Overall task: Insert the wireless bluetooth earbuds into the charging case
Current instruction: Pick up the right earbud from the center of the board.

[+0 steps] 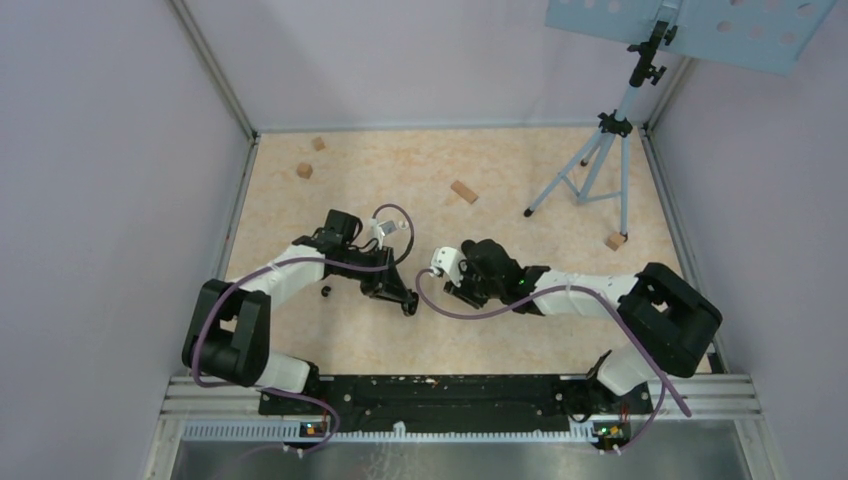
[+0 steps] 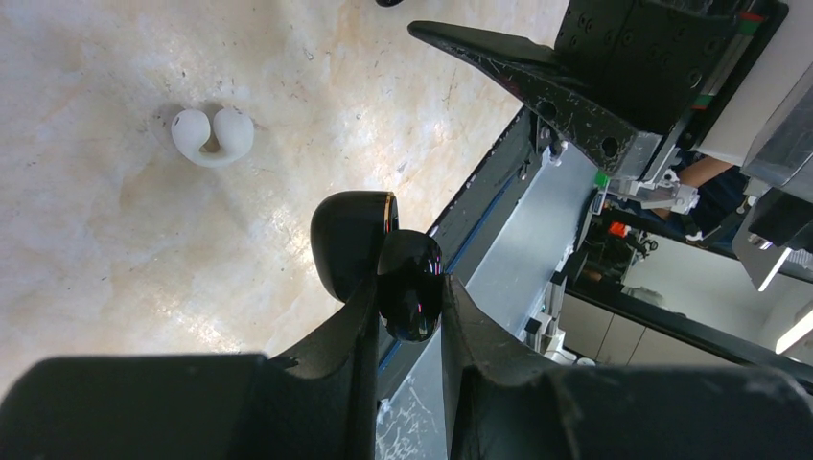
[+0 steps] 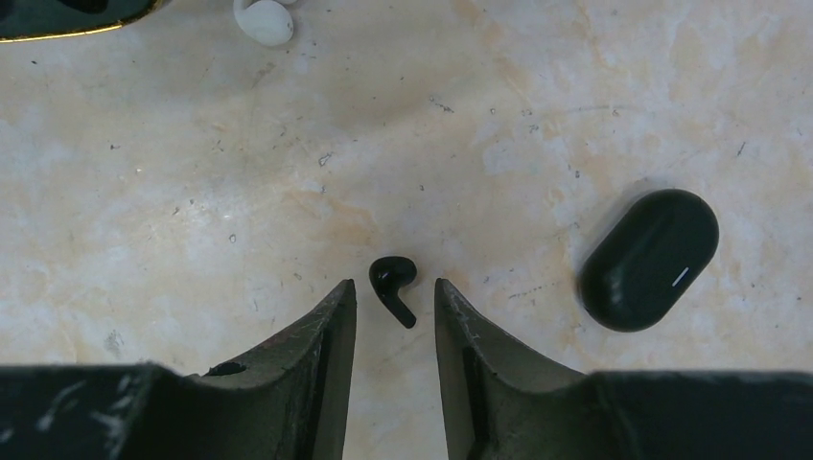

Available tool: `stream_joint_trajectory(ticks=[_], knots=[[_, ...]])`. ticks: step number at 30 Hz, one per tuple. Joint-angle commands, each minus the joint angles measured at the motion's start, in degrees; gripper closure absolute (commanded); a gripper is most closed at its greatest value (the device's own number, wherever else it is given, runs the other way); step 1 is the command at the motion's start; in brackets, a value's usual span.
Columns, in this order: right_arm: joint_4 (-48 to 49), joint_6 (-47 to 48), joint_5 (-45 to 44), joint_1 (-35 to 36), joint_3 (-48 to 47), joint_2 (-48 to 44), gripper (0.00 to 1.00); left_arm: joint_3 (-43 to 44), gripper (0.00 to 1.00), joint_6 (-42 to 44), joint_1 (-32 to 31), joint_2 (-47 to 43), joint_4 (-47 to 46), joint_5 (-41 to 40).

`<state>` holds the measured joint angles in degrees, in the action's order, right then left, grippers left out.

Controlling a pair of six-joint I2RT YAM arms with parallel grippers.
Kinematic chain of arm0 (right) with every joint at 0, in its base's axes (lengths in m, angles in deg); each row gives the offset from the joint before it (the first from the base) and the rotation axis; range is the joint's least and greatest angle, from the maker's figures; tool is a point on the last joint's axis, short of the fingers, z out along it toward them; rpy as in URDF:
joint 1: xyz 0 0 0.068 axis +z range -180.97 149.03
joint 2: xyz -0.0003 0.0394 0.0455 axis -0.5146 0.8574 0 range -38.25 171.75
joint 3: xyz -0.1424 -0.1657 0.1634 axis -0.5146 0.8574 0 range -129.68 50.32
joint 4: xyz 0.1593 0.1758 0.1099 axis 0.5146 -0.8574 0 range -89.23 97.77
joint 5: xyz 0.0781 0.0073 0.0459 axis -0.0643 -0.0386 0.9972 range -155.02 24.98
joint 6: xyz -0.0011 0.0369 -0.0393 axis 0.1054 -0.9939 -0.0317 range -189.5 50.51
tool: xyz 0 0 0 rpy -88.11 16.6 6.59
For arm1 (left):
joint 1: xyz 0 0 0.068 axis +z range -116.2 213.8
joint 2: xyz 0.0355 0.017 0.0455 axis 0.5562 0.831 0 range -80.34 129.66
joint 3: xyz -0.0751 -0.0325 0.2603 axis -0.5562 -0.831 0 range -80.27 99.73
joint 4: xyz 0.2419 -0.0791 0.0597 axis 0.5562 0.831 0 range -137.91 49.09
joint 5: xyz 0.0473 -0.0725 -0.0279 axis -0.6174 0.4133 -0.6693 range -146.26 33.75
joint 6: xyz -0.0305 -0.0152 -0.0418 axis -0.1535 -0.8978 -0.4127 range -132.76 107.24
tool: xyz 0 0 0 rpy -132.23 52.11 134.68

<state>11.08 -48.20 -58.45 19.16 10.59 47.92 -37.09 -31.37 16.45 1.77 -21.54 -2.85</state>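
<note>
The right gripper point(image 3: 393, 287) is seen with its jaws apart, one fingertip on either side of a black earbud point(image 3: 392, 281). The bud lies flat on the table point(image 3: 192, 192), and no contact between pads and bud can be made out. It is judged to be very light, hard and glossy, so it is likely to skid or flip if one pad meets it before the other. A hold is best taken across the rounded head, where the body is thickest. The thin stem points back toward the gripper and offers little to press on. A gentle squeeze should be enough, since the shell is stiff but tiny, and too firm a pinch may shoot it out from between the pads.

The left gripper point(image 2: 409, 311) is clamped on the charging case point(image 2: 412, 273), a glossy black shell whose two halves are hinged open. It appears to be held clear of the table. Its smooth surface is judged slippery, so some shifting in the grip is to be expected when a bud is pressed in.

Farther out, a closed black case point(image 3: 650, 259) is seen on the table to one side of the black bud, apart from it. A white earbud point(image 2: 213, 136) lies on the table beyond the held case.
</note>
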Motion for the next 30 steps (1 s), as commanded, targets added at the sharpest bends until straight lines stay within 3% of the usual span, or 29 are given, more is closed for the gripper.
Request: stream_joint_trajectory(ticks=[1, 18, 30], knots=[[3.8, -0.9, -1.5, 1.1, 0.3, 0.4, 0.66, 0.9, 1.00, -0.8, 0.0, -1.5, -2.2, 0.9], [4.3, -1.9, -5.0, 2.2, -1.2, 3.4, 0.72, 0.4, 1.00, -1.3, -0.1, -1.8, -2.6, 1.5], [4.6, -3.9, -5.8, 2.6, -0.7, 2.1, 0.97, -0.1, 1.00, -1.2, -0.1, -1.6, -2.4, 2.4]])
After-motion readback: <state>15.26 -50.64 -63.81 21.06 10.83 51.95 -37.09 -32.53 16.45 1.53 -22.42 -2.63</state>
